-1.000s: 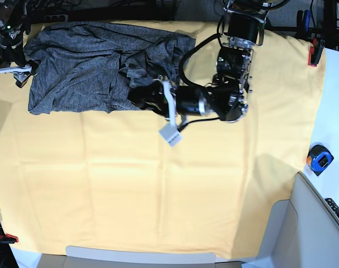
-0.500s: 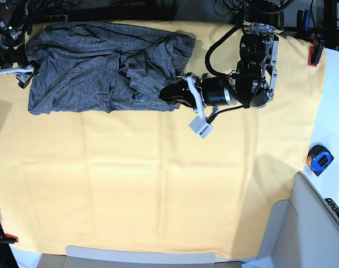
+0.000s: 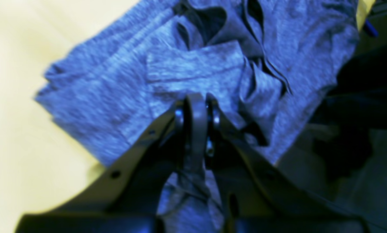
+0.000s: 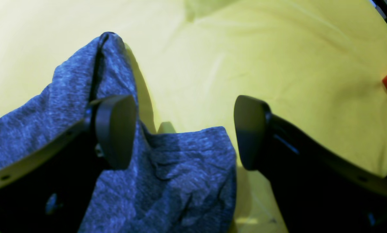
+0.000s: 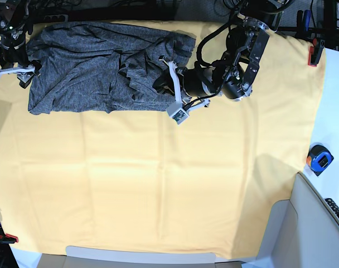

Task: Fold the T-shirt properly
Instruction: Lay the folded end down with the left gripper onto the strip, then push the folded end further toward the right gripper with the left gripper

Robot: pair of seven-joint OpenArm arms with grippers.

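The heather-grey T-shirt (image 5: 91, 67) lies bunched along the far left of the yellow-orange cloth (image 5: 158, 184). My left gripper (image 5: 160, 84) reaches in from the right to the shirt's rumpled right edge. In the left wrist view this gripper (image 3: 196, 100) is shut, with nothing between its fingers. My right gripper (image 5: 24, 75) sits at the shirt's left end. In the right wrist view it (image 4: 183, 129) stands wide open over a corner of the T-shirt (image 4: 180, 168), one finger (image 4: 116, 129) resting above the fabric.
A red clamp (image 5: 313, 53) holds the cloth at the far right edge, and another (image 5: 8, 238) sits at the near left corner. A tape measure (image 5: 319, 158) lies off the cloth on the right. A pale bin (image 5: 303, 223) stands at the near right.
The left arm swung about at the shirt's right edge and its gripper closed above the fabric there. The right arm has stayed still and open.
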